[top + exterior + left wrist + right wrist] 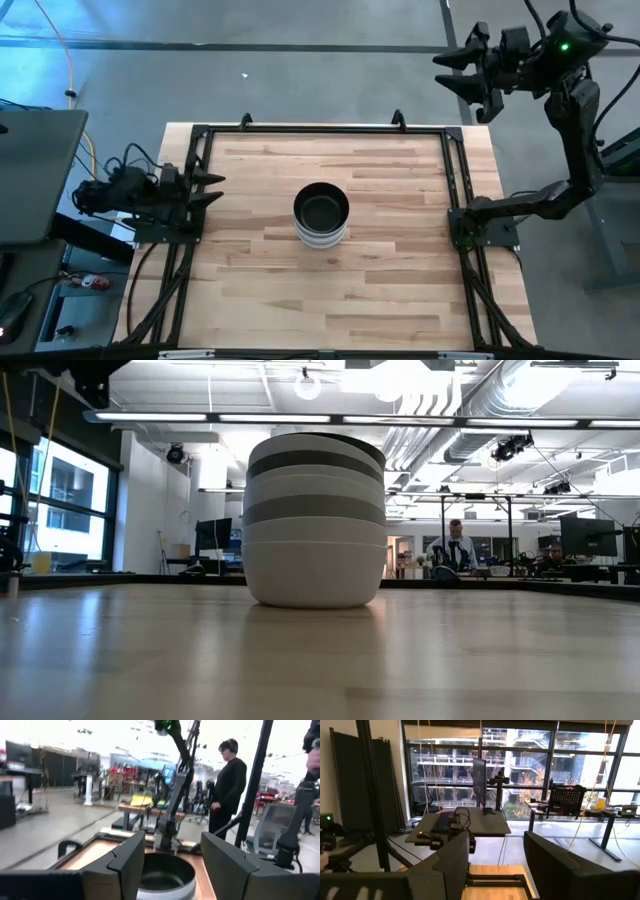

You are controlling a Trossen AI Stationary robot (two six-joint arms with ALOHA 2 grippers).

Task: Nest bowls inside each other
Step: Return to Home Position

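One stack of nested bowls stands on its base in the middle of the table; the low view shows the stack with white and grey bands, and a black bowl sits on top, open side up. My left gripper hovers open at the table's left edge, pointing toward the stack, which the left wrist view shows between its fingers farther off. My right gripper is open, raised beyond the table's far right corner.
A black frame rail borders the table's far edge and sides. A person in dark clothes stands beyond the table in the left wrist view. Bare wood lies all round the stack.
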